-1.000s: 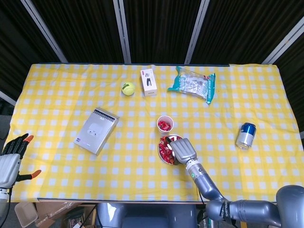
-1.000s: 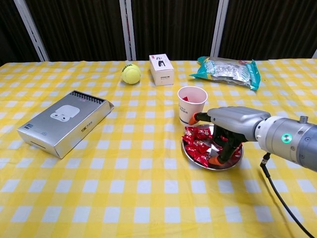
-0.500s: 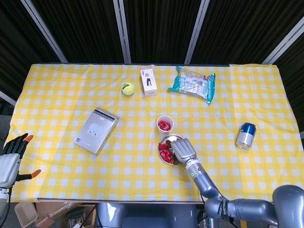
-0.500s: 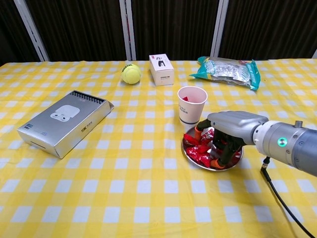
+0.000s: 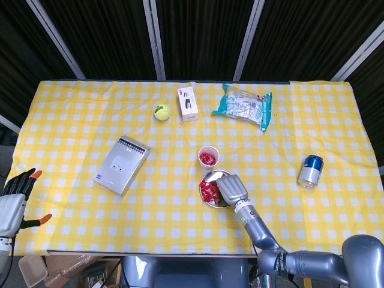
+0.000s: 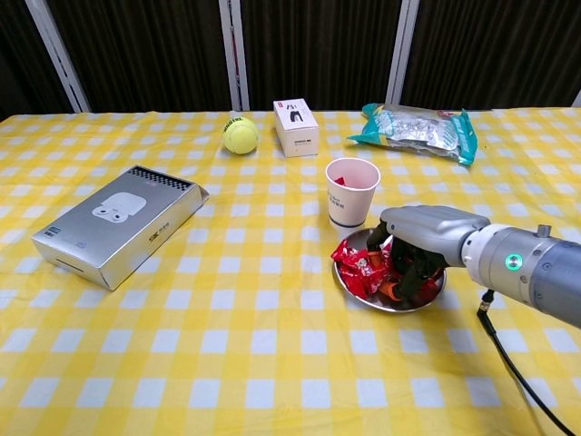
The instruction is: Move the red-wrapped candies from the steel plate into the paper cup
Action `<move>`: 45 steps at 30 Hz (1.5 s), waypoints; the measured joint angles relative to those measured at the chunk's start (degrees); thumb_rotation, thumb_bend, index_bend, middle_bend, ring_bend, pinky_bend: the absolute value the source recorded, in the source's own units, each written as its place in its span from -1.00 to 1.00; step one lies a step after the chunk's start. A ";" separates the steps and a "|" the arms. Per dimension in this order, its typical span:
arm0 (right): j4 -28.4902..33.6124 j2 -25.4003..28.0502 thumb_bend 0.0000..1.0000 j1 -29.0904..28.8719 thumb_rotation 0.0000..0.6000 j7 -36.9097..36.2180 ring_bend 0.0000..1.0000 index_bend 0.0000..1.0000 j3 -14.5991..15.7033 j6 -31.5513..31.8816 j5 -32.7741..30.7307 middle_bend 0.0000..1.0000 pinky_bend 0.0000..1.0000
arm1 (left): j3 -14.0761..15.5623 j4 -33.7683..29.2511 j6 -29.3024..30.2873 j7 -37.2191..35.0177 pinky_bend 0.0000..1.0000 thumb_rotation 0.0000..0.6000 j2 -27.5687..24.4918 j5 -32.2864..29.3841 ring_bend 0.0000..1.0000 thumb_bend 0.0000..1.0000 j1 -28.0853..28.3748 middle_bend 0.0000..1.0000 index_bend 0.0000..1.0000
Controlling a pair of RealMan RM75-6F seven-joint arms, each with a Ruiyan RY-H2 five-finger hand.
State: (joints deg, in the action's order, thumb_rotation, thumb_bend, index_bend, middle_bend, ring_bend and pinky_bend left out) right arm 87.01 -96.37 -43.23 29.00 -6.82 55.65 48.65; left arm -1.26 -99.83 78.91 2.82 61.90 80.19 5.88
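Note:
The steel plate [image 6: 430, 292] [image 5: 206, 198] lies near the table's middle and holds several red-wrapped candies [image 6: 358, 262] [image 5: 207, 189]. Just behind it stands the white paper cup [image 6: 351, 192] [image 5: 208, 157], with red candies showing inside. My right hand [image 6: 419, 251] [image 5: 231, 188] is down in the plate, palm down, its fingers curled around candies on the plate's right side. The pile is bunched toward the plate's left rim. My left hand [image 5: 13, 204] hangs over the table's left edge near the front corner, fingers spread and empty, visible only in the head view.
A silver box [image 6: 119, 224] lies at the left. At the back are a tennis ball [image 6: 241, 135], a small white carton [image 6: 297, 127] and a snack bag [image 6: 418, 128]. A drink can [image 5: 311, 171] stands at the right.
My right hand has sunk lower into the plate and its fingers have curled in among the candies, pushing the pile to the left. The left hand has not moved.

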 measured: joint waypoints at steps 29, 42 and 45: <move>11.78 7.65 0.10 -1.26 1.00 3.91 0.92 0.34 -7.39 6.64 -0.49 0.77 1.00 | 0.17 -0.34 -0.17 -0.83 -1.00 1.00 -0.22 0.17 -1.00 -1.00 -0.04 -1.00 -1.00; 5.17 6.42 0.11 -6.46 1.00 5.26 0.92 0.34 -11.91 4.29 -5.70 0.77 1.00 | -0.16 -0.93 -1.12 -1.09 -1.00 1.00 -0.52 -1.15 -1.00 -0.99 0.28 -1.00 -1.00; 2.06 5.32 0.11 -7.43 1.00 4.96 0.92 0.34 -12.24 3.47 -6.39 0.77 1.00 | -0.24 -1.05 -1.30 -1.11 -1.00 1.00 -0.58 -1.44 -1.00 -1.00 0.34 -1.00 -1.00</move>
State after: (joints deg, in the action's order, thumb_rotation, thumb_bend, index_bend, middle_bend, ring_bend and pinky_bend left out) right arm 89.07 -91.05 -50.65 33.96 -19.06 59.12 42.26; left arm -1.50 -100.89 77.61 1.70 61.32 78.75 6.23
